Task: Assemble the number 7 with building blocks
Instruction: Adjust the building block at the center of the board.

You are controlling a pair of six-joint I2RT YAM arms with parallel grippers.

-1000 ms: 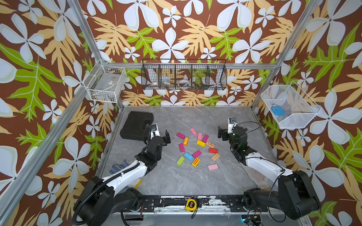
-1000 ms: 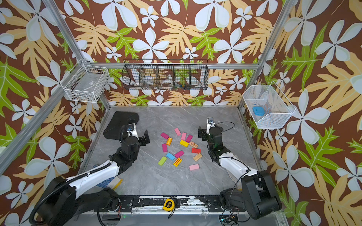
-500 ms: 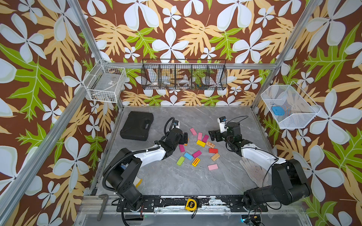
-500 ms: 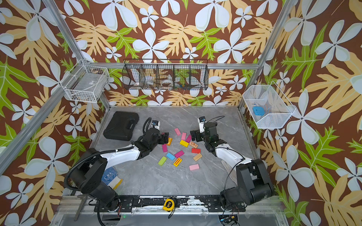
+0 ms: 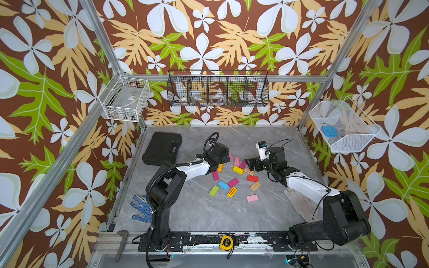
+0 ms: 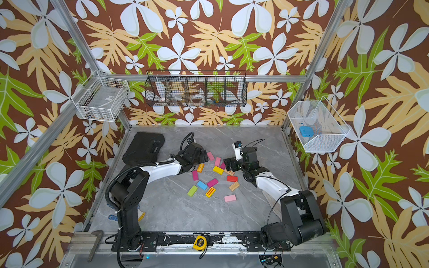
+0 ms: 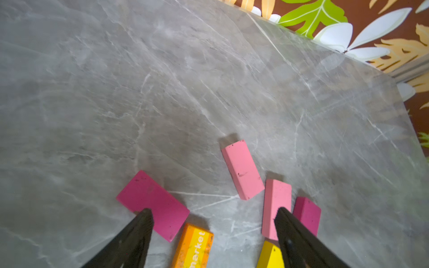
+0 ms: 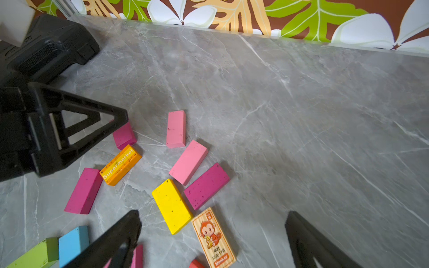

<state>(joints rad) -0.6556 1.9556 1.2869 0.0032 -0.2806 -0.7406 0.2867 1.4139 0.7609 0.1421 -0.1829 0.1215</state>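
Yellow tape measure (image 5: 226,242) on the front rail, bottom centre. Building blocks (image 5: 232,182) scattered flat mid-frame on the worktop (image 5: 209,215) — loose, unaligned. At the cluster's upper edge: left claw (image 7: 213,210) open, one tip over a magenta block (image 7: 153,204); right claw (image 8: 213,214) open, empty.

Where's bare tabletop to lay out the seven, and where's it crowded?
Bare: the tabletop strip between the blocks and the back wall, and the stretch from the frontmost pink block to the front rail. Crowded: the middle, among the blocks.
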